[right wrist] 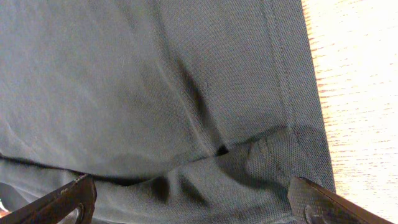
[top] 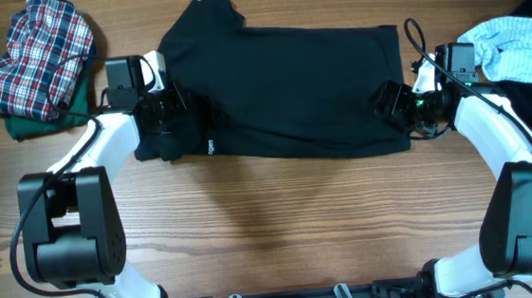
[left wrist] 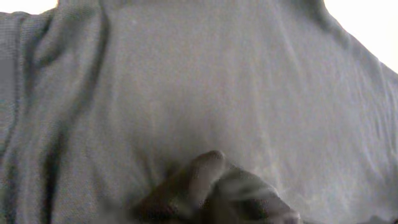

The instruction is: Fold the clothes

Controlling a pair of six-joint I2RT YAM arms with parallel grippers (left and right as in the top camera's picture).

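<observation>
shirt: black T-shirt (top: 289, 80) spread between both grippers | left gripper (top: 169, 128): on its sleeve-side edge, nearly shut and starting to open, hold cannot be told | right gripper (right wrist: 191, 186): jaws wide, empty, hem just beneath | risk: cloth snagged on a left finger could drag the fold askew

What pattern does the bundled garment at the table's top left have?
The bundled garment is red, white and blue plaid, best seen in the overhead view.

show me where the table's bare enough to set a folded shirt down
Widest bare wood: the table strip between the black T-shirt and the near edge. A smaller patch lies on the far side of the shirt's right half. Crowded: plaid pile at left, light blue garment at right.
</observation>
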